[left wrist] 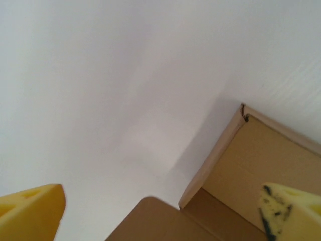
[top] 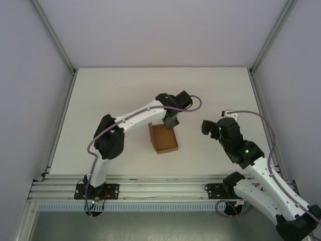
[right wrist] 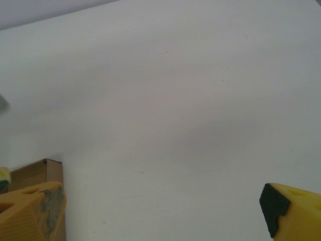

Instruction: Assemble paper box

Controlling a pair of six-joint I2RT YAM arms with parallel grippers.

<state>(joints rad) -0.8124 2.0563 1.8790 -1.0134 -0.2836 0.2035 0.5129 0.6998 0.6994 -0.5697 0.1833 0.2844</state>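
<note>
White table (top: pixel 100 100) holds the paper box (top: pixel 163 141), far corner hidden by left claw (top: pixel 171 122).

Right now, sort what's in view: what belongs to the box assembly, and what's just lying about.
Job: paper box, open-topped; left gripper, open at its far edge; right gripper, open, apart from it.
Not the job: table; frame rails.

Bright, soft, even light. Shadows on the white table (right wrist: pixel 165 75) are pale and fuzzy. Wrist views show yellow finger pads at the bottom corners.
</note>
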